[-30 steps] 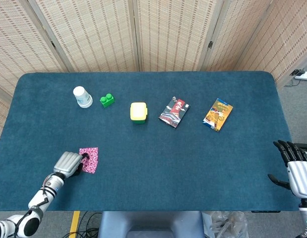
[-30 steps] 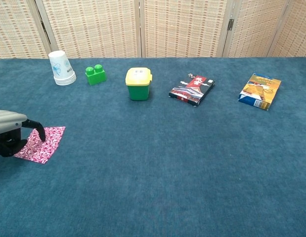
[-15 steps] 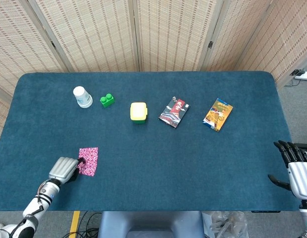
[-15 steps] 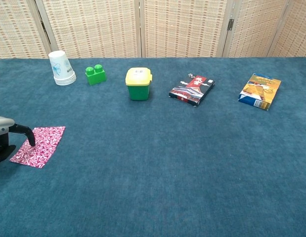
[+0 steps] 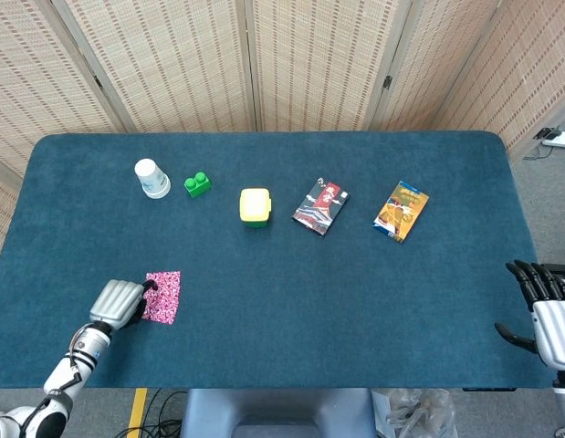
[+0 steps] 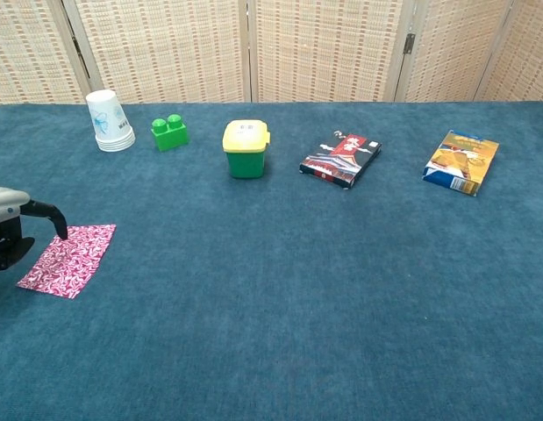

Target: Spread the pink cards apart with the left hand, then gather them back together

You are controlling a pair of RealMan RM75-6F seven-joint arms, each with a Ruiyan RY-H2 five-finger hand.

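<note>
The pink patterned cards lie flat near the table's front left, seen also in the chest view as the pink cards, overlapping in a single patch. My left hand sits just left of them, knuckles up and fingers bent down. In the chest view the left hand reaches in from the left edge, one dark fingertip at the cards' upper left edge and the thumb apart below it. It holds nothing. My right hand hangs off the table's right front corner with its fingers spread.
Along the far side stand a white paper cup, a green block, a yellow-lidded green container, a dark red packet and an orange-blue packet. The blue table cloth is bare between the two hands.
My left hand has drawn back to the left, off the top of the cards, leaving only a fingertip at their edge. The cards' near corner shifted slightly toward the front. The right hand stayed still.
</note>
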